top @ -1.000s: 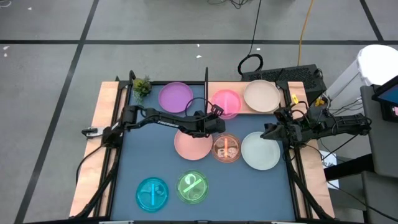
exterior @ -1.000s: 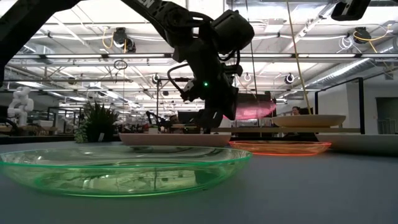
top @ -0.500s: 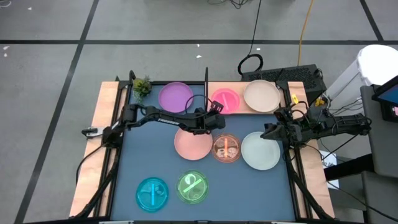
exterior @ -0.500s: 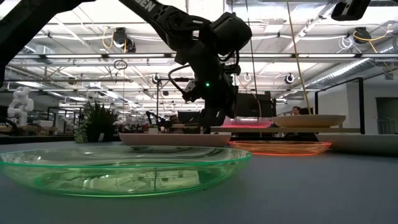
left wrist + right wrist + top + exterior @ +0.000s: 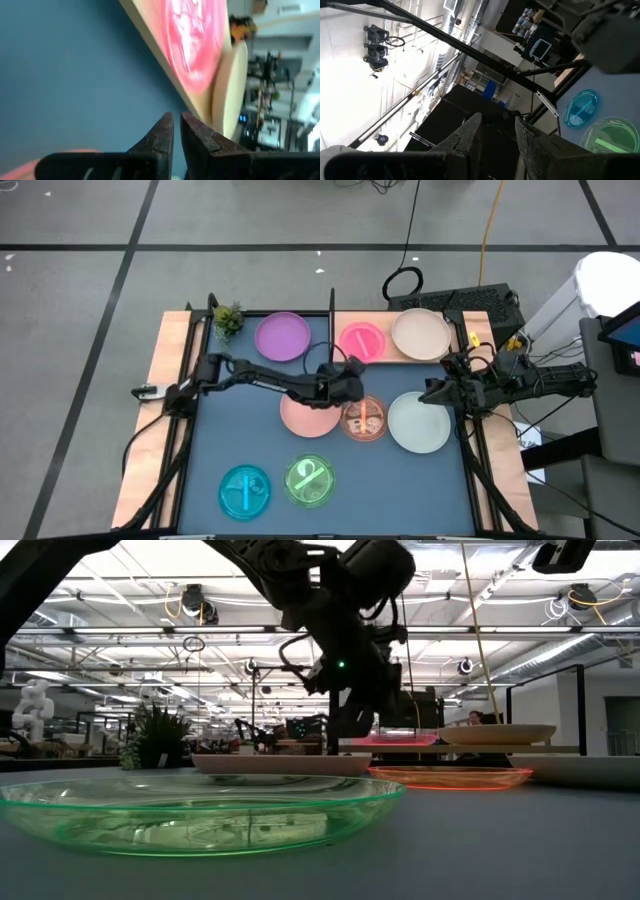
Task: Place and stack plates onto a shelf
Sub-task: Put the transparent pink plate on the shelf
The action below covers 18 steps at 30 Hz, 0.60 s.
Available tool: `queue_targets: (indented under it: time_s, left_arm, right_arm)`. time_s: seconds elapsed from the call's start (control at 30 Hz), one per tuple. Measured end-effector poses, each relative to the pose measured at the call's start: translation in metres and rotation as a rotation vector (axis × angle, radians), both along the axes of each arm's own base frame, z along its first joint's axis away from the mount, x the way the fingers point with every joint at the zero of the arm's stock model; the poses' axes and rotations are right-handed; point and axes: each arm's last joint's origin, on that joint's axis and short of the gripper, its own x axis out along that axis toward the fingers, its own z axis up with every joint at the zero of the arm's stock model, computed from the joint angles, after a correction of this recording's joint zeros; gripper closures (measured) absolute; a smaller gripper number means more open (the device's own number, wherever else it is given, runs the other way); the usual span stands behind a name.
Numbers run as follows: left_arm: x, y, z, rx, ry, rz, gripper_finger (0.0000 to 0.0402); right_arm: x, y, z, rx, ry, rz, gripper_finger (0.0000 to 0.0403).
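Note:
The shelf (image 5: 388, 320) lies along the table's far edge and carries the magenta plate (image 5: 362, 342) and the cream plate (image 5: 420, 333), both flat on it. The purple plate (image 5: 283, 336) lies on the table left of the shelf's black upright (image 5: 331, 305). Pink (image 5: 305, 415), orange-brown (image 5: 364, 420), mint-white (image 5: 419, 423), cyan (image 5: 245, 490) and green (image 5: 310, 482) plates lie on the table. My left gripper (image 5: 351, 372) hangs shut and empty just near of the magenta plate (image 5: 192, 45). My right gripper (image 5: 434, 392) waits, open, at the table's right edge.
A small potted plant (image 5: 228, 318) stands at the far left corner. Wooden side rails (image 5: 168, 410) border the blue table. Cables and a dark box (image 5: 470, 302) lie beyond the far right corner. Bare blue table (image 5: 230, 410) shows left of the pink plate.
My left gripper has drawn back from the magenta plate toward the table's near edge and a little right. The magenta plate, tilted beside the fingers a second ago, now lies flat on the shelf.

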Motion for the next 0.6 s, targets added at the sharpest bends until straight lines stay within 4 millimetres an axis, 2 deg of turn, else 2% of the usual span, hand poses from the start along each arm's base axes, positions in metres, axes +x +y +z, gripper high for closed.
queue_targets:
  time_s: [0.17, 0.33, 0.43, 0.6]
  left_arm:
    - [0.007, -0.024, 0.01, 0.082, -0.043, -0.135, 0.0364]
    - [0.006, -0.041, 0.045, 0.23, -0.081, -0.255, 0.0364]
    - [-0.002, -0.042, 0.07, 0.332, -0.041, -0.311, 0.0364]
    - [-0.023, -0.029, 0.117, 0.492, 0.066, -0.394, 0.0364]
  right_arm:
    - [0.001, -0.001, -0.003, -0.015, 0.029, -0.035, 0.0303]
    - [0.003, -0.002, -0.009, -0.037, 0.078, -0.1, 0.0303]
    - [0.006, -0.003, -0.01, -0.052, 0.095, -0.141, 0.0306]
    - [0.015, -0.004, -0.015, -0.081, 0.143, -0.202, 0.0332]
